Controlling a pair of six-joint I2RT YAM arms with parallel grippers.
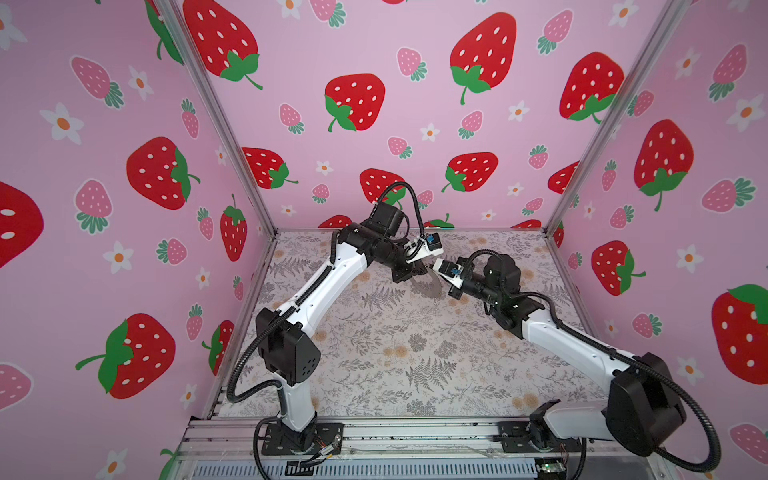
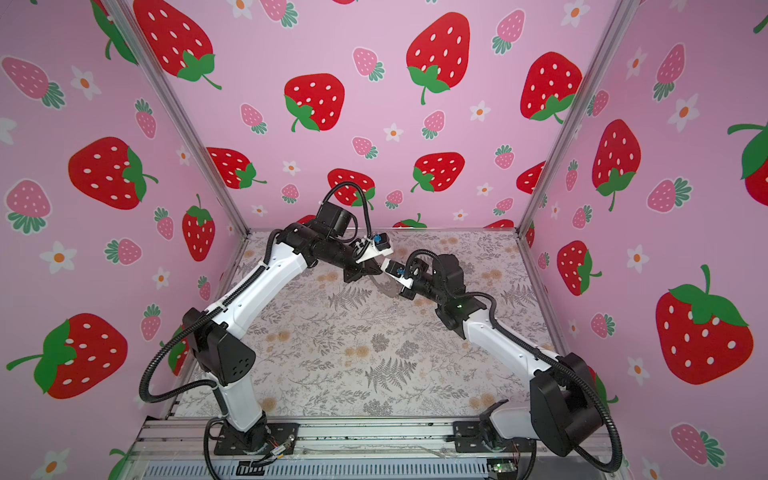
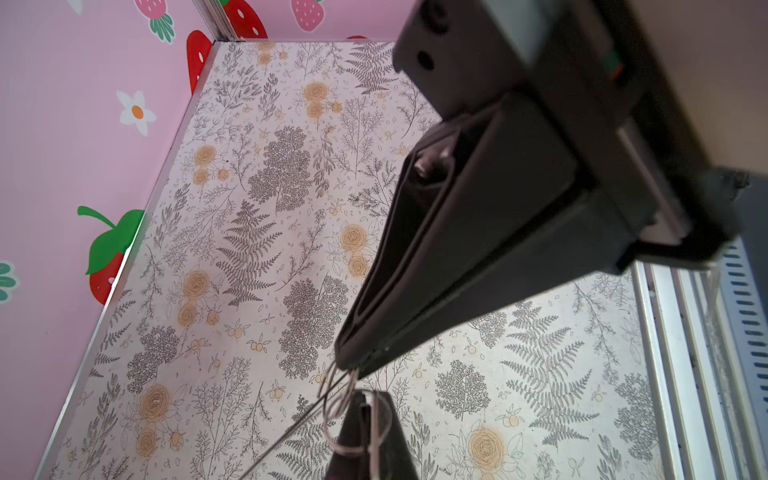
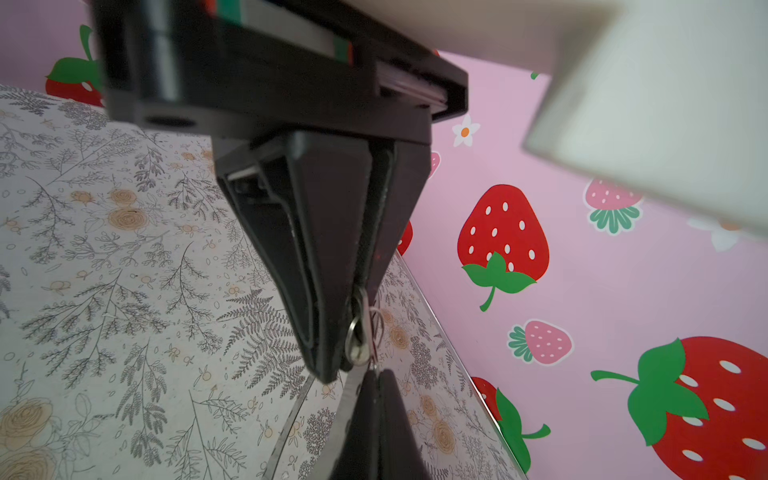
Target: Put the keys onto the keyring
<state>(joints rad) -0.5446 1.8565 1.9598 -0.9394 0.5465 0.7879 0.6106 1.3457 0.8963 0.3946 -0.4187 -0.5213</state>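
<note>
As left hand (image 3: pixel 347 365) clamps the keyring (image 1: pixel 428 287), right hand (image 4: pixel 344 362) pinches its loop (image 4: pixel 356 333).

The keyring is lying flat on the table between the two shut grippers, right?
No. The keyring is not lying flat on the table; it hangs tilted in the air above it, as a top view shows. It is between the two shut grippers: the left gripper pinches its rim, the right gripper a wire loop.

Left fingers (image 3: pixel 436 257) pressed together, right fingers (image 4: pixel 332 249) likewise — tips nearly touching midair
</note>
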